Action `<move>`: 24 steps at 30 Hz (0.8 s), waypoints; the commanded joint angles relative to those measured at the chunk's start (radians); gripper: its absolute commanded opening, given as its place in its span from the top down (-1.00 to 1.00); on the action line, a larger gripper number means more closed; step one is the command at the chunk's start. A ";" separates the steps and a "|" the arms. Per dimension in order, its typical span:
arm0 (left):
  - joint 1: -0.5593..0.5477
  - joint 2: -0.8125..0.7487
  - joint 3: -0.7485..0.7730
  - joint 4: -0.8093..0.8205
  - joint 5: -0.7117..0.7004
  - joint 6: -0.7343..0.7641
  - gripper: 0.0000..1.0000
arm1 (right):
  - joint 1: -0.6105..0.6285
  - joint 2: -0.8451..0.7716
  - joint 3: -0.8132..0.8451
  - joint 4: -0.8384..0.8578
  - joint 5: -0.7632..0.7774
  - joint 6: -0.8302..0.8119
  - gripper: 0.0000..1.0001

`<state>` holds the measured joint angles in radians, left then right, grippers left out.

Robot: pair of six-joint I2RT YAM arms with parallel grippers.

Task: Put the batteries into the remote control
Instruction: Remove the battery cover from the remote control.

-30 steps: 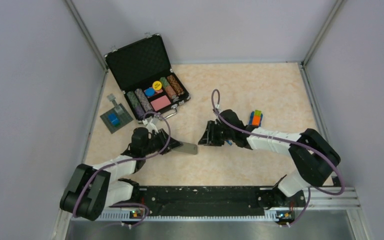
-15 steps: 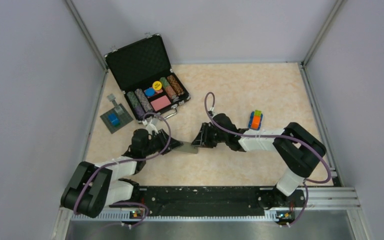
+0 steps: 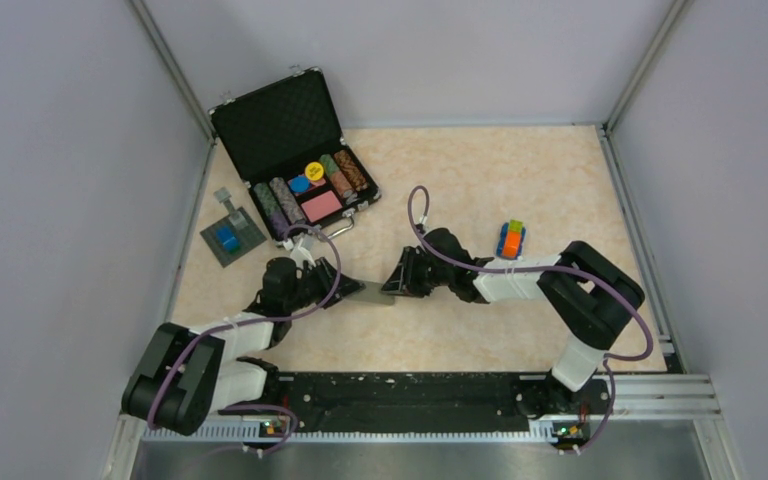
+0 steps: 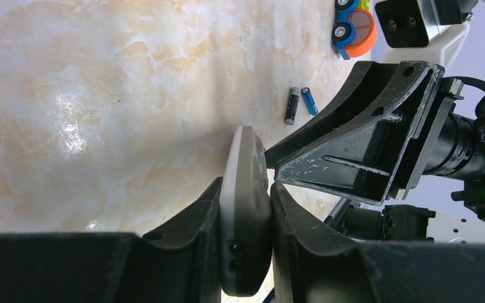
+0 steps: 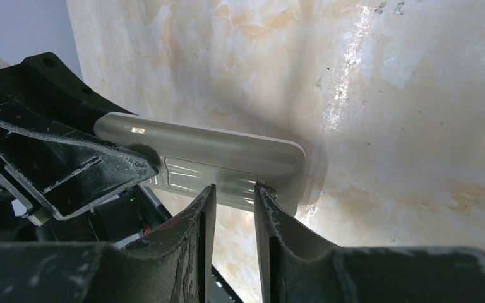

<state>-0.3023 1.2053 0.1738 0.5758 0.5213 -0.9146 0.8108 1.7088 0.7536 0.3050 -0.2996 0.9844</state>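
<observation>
Left gripper (image 4: 245, 189): jaws partly closed and clamped on the remote (image 4: 247, 158), which stands edge-on between the pads, its free end sticking out past the fingertips. Right gripper (image 5: 234, 189): it meets that free end from the opposite side. Its jaws are only narrowly parted, the tips rest against the grey back of the remote at the outlined cover panel, and nothing is seen pinched between them. Beyond the remote's tip, close by the right gripper, the two batteries lie side by side on the table (image 4: 101, 95), one dark (image 4: 292, 105) and one blue (image 4: 309, 100). A toy car (image 4: 353, 28) lies farther out past them. Progress, judged: remote lifted and presented back-up, cover apparently still on, neither battery picked up. Opening the compartment and both insertions remain. Writing: none legible on the remote or batteries in any view.
</observation>
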 commanded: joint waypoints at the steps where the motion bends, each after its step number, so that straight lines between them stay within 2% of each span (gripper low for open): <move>1: -0.001 0.028 -0.007 -0.098 -0.090 0.084 1.00 | 0.009 0.016 0.032 -0.042 0.031 -0.026 0.42; 10: -0.001 0.035 0.016 -0.176 -0.107 0.117 1.00 | 0.009 -0.009 0.049 -0.079 0.050 -0.050 0.42; 24: -0.001 0.069 0.029 -0.212 -0.128 0.151 1.00 | 0.008 -0.066 0.037 -0.026 0.049 -0.048 0.42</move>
<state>-0.3027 1.2297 0.2165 0.5198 0.5186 -0.8867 0.8116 1.7020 0.7746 0.2649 -0.2775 0.9607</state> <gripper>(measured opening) 0.322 0.290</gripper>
